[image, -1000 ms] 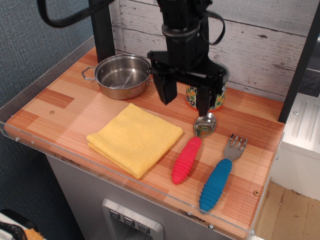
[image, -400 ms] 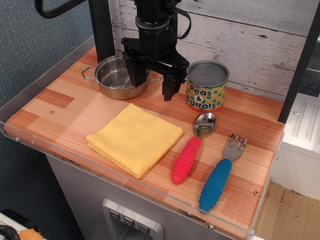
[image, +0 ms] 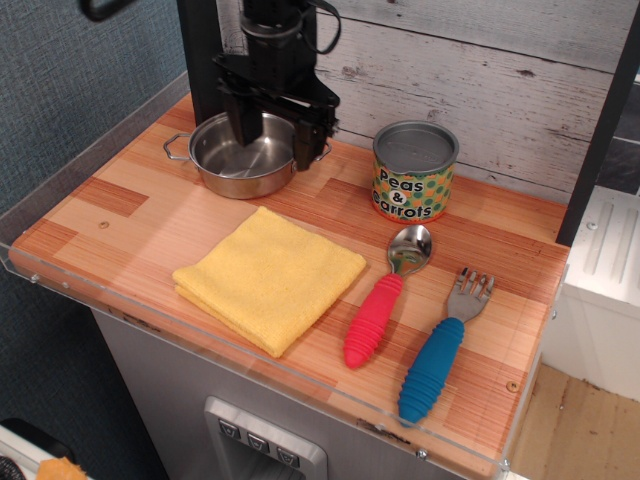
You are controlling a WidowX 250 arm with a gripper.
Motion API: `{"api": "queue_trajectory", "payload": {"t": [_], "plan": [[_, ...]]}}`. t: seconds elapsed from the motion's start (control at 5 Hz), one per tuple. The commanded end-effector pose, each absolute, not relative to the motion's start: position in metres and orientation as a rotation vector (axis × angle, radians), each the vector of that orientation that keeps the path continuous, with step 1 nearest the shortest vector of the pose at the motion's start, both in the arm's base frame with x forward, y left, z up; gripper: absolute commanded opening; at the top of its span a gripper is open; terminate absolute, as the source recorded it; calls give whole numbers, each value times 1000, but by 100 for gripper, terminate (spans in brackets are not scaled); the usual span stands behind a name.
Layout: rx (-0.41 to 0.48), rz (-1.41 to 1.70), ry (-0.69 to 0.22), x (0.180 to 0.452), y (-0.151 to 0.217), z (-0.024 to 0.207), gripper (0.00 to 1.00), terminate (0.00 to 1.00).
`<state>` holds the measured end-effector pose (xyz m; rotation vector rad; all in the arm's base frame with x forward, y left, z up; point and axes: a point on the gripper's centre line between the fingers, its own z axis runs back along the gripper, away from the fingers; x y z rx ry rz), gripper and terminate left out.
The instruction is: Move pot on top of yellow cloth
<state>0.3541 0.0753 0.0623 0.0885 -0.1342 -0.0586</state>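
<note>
The shiny steel pot [image: 228,158] stands at the back left of the wooden table, its left wire handle [image: 176,147] showing. The folded yellow cloth [image: 268,276] lies in front of it, apart from it, toward the table's front edge. My black gripper [image: 274,146] hangs over the pot's right side with its jaws apart. One finger [image: 243,126] is over the pot's inside and the other [image: 307,144] is at the pot's right rim. It holds nothing. The pot's right handle shows just right of the gripper.
A "Peas & carrots" tin can [image: 414,171] stands at the back, right of the pot. A red-handled spoon [image: 385,294] and a blue-handled fork [image: 444,345] lie right of the cloth. A clear raised lip [image: 250,352] runs along the table's front edge.
My gripper has moved left and back, from in front of the tin can to over the pot's right side. Its jaws stay apart. Nothing else has moved.
</note>
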Motion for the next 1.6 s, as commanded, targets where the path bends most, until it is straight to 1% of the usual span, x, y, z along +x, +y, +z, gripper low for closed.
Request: {"api": "queue_trajectory", "payload": {"t": [0.0,0.2,0.4,0.6,0.8,1.0,1.4], "plan": [[108,-91,-175,368,95,60,100,0],[105,-122,-157,368,96,52,100,0],[76,-165,-163,367,98,50,100,0],[95,-195,-109,370,99,38,100,0],[105,-194,-97,372,99,34,100,0],[112,-202,-102,372,98,34,0,0],[114,-201,-108,370,99,39,0,0]]}}
